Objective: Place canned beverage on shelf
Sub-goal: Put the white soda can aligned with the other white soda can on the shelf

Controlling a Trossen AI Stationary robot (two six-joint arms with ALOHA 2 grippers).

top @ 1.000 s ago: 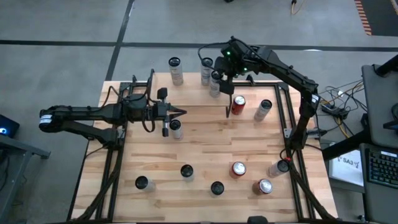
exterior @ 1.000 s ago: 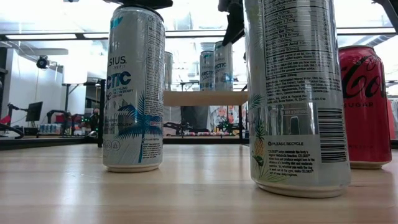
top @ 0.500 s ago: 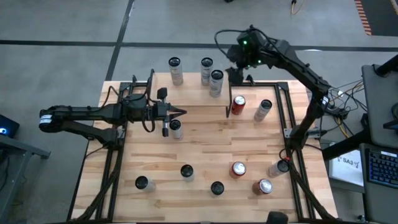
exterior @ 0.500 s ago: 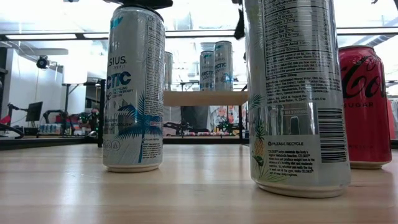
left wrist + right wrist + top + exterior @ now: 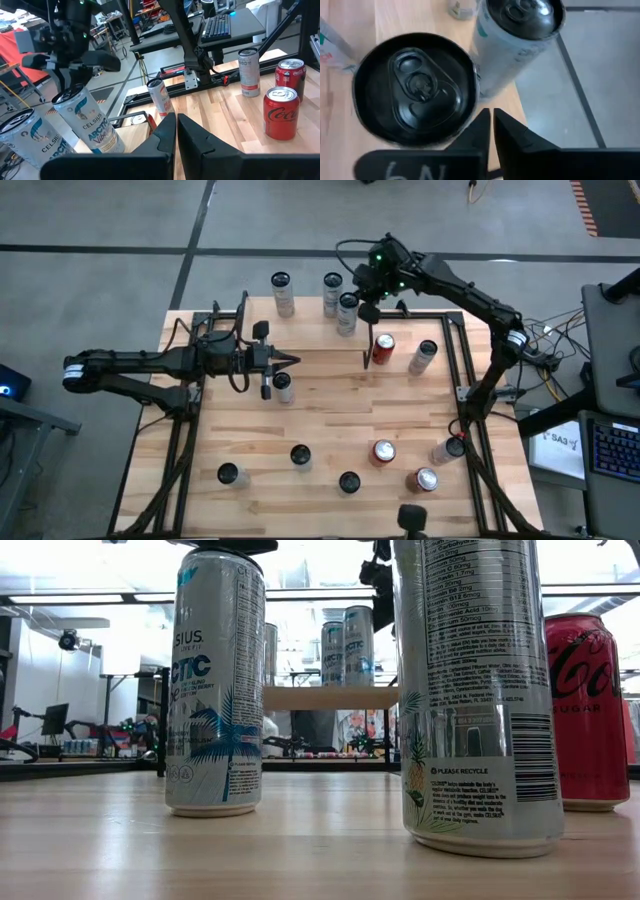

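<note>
**Three Cans Upright on the Shelf, Right Gripper Above the Nearest One**

In the high view the shelf sits at the 12 o'clock edge of the worktop. Three tall silver cans stand upright on its light top board: one toward 11 o'clock, a middle can, and a third can just beside the middle one. In the low view the board shows far back between the big foreground cans, with two of these cans side by side on it.

The right gripper hangs above the shelf's 1 o'clock end, just beside the third can and apart from it. Its wrist view looks straight down on that can's black lid, with another can next to it; the two dark fingers lie drawn together with only a thin slit between them, holding nothing.

The left gripper waits at mid-worktop toward 9 o'clock, its fingers likewise closed to a narrow gap and empty, beside a dark-topped can.

A red cola can and an upright silver can stand near 2 o'clock. More cans, silver and red, are scattered toward 6 o'clock.
</note>
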